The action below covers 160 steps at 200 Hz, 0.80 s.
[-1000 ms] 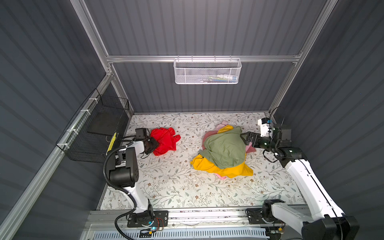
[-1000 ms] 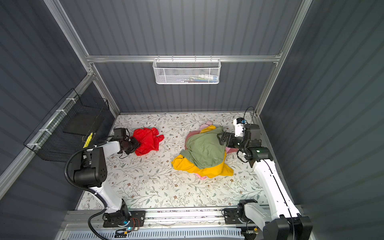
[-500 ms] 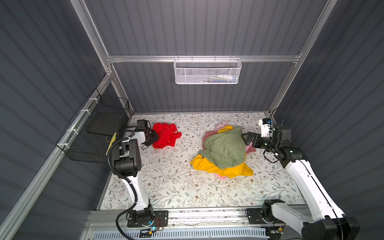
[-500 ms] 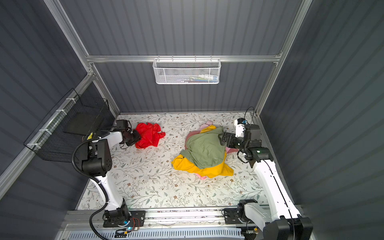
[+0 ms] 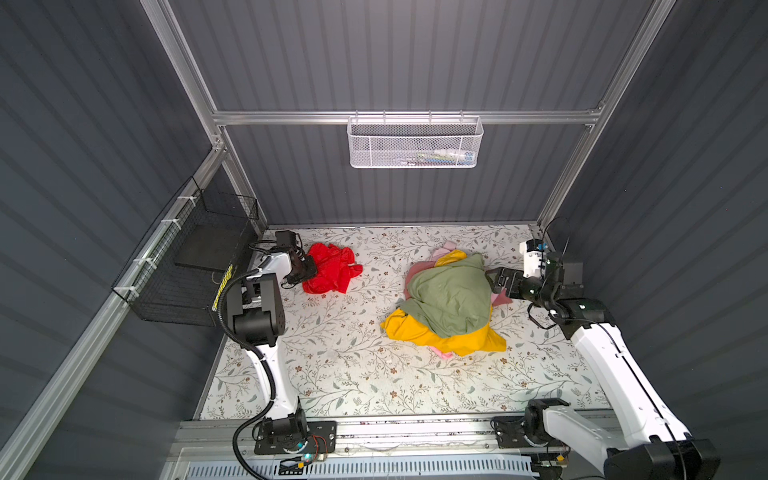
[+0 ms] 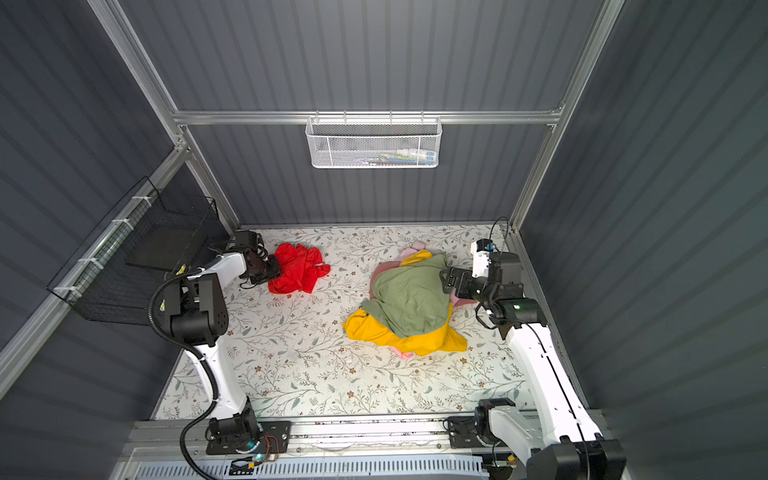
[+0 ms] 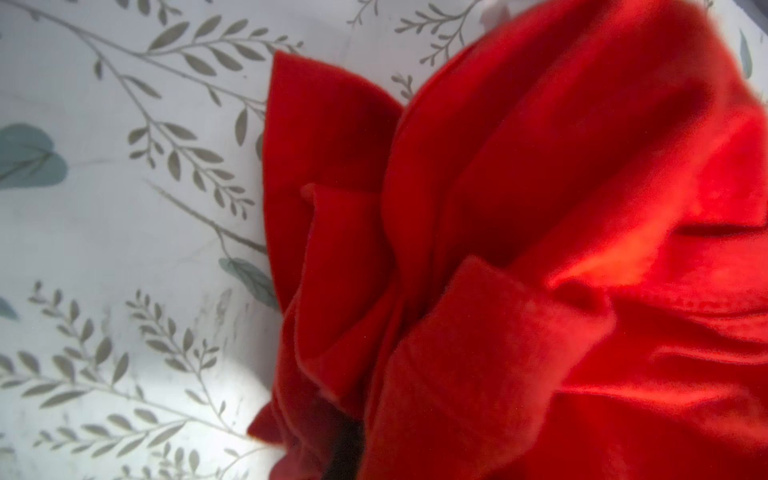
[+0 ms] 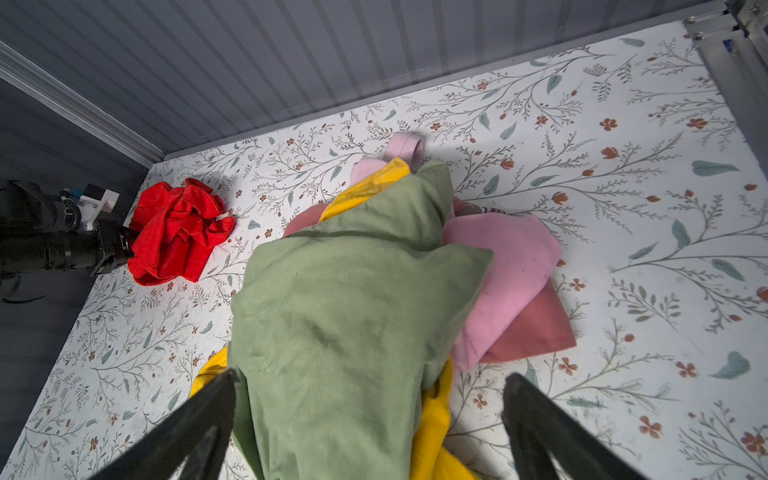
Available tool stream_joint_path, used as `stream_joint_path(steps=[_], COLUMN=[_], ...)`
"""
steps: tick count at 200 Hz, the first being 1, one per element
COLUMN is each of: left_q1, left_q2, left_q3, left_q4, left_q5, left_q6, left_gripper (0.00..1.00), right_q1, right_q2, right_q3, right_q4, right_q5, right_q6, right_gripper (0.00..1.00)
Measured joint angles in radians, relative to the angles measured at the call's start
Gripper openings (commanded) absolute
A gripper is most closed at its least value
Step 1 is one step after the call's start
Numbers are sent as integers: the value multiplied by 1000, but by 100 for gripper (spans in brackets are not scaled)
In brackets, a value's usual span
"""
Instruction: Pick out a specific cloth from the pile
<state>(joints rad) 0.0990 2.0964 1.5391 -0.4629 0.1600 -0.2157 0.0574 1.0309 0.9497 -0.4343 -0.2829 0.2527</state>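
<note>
The cloth (image 5: 332,270) (image 6: 299,270) is bright red and crumpled, lying at the back left of the floral table, apart from the pile. My left gripper (image 5: 307,270) (image 6: 274,268) is shut on the cloth's left edge. Red folds (image 7: 540,208) fill the left wrist view and hide the jaws. The pile (image 5: 453,299) (image 6: 411,299) (image 8: 345,311) has sage green on top, with mustard yellow and pink beneath. My right gripper (image 5: 496,282) (image 6: 449,282) (image 8: 372,376) stands open at the pile's right side, its fingers (image 8: 208,415) hovering above the green cloth's edge.
A black wire basket (image 5: 195,257) hangs on the left wall beside the left arm. A white mesh basket (image 5: 415,143) hangs on the back wall. The patterned table (image 5: 353,365) stretches out in front of the cloths.
My left gripper has closed tighter and drawn the red cloth a little straight toward the back, with the arm's elbow rising. The right arm and the pile have not moved.
</note>
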Motion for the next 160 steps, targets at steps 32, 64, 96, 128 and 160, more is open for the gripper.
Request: stream_joint_path(steps=[32, 64, 96, 128, 160], left_q1=[0, 0, 0, 0, 0], left_q2=[19, 23, 23, 4, -60], left_q3=[41, 50, 50, 30, -21], left_q4=[-40, -50, -48, -36, -21], left_q5=[-5, -6, -7, -7, -20], left_q6=[34, 36, 18, 2, -18], left_gripper=[7, 17, 34, 49, 69], right_q1=[0, 0, -1, -11, -27], right_q2=[0, 0, 0, 0, -1], right_q3=[-1, -1, -5, -19, -23], right_q4=[0, 0, 1, 0, 5], right_q5=[0, 0, 11, 26, 42], right_q6=[0, 0, -7, -16, -29], right_gripper=[99, 99, 99, 99, 99])
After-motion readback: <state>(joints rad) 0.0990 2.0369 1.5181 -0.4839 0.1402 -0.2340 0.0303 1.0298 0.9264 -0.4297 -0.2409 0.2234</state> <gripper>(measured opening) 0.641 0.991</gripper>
